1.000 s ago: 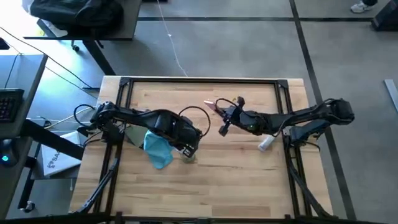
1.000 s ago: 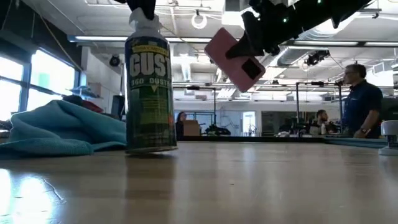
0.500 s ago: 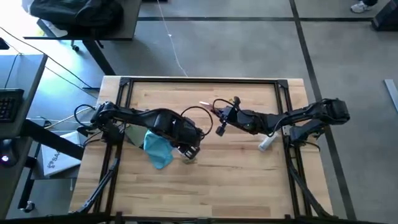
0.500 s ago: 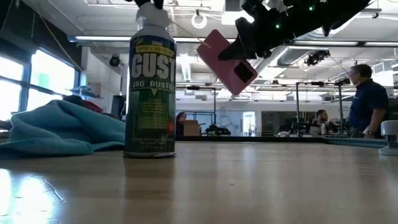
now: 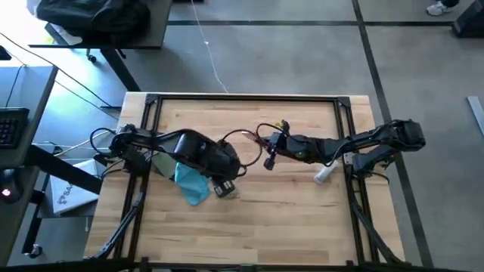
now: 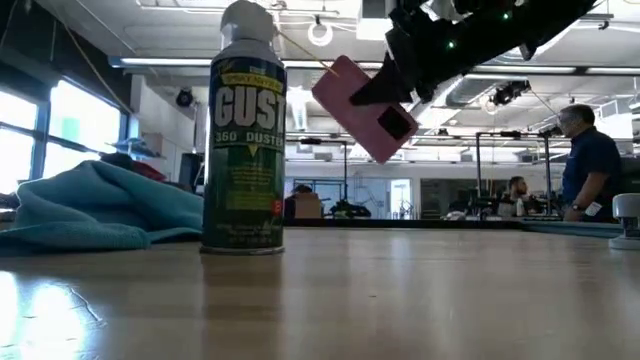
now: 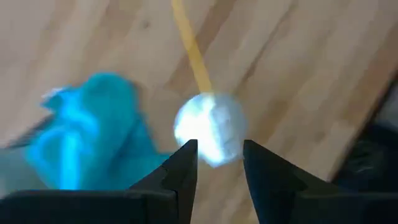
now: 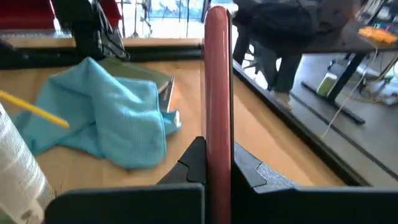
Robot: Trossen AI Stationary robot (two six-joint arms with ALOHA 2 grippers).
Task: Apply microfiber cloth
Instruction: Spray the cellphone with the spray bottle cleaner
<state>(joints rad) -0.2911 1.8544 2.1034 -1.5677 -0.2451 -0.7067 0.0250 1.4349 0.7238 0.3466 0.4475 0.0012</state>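
The light-blue microfiber cloth point(image 5: 190, 182) lies crumpled on the table, left of centre; it also shows in the low view point(image 6: 98, 206) and the right wrist view point(image 8: 104, 117). Beside it stands a green duster can point(image 6: 243, 140) with a white cap point(image 7: 208, 127) and a yellow straw point(image 7: 188, 43). My left gripper point(image 7: 219, 149) hangs open just above the cap, apart from it. My right gripper point(image 5: 270, 149), above the table's middle, is shut on a pink phone point(image 6: 364, 108). My right gripper pinches the pink phone by its two flat faces point(image 8: 217, 134) between its two fingers, which reach in from the table's right. The phone shows edge-on in the wrist view. It sticks out past the fingers, tilted and clear of the table.
A small white bottle point(image 5: 324, 174) lies near the table's right side. A flat olive thing point(image 8: 142, 73) lies partly under the cloth's far side. People stand in the room beyond the table point(image 6: 582, 160). Bare wood lies along the near edge point(image 5: 265, 234).
My left gripper has come up off the can's cap and drawn back a little toward the table's left; the cap now stands free. My right gripper has carried the pink phone a little toward the table's left, still tilted and clear of the table.
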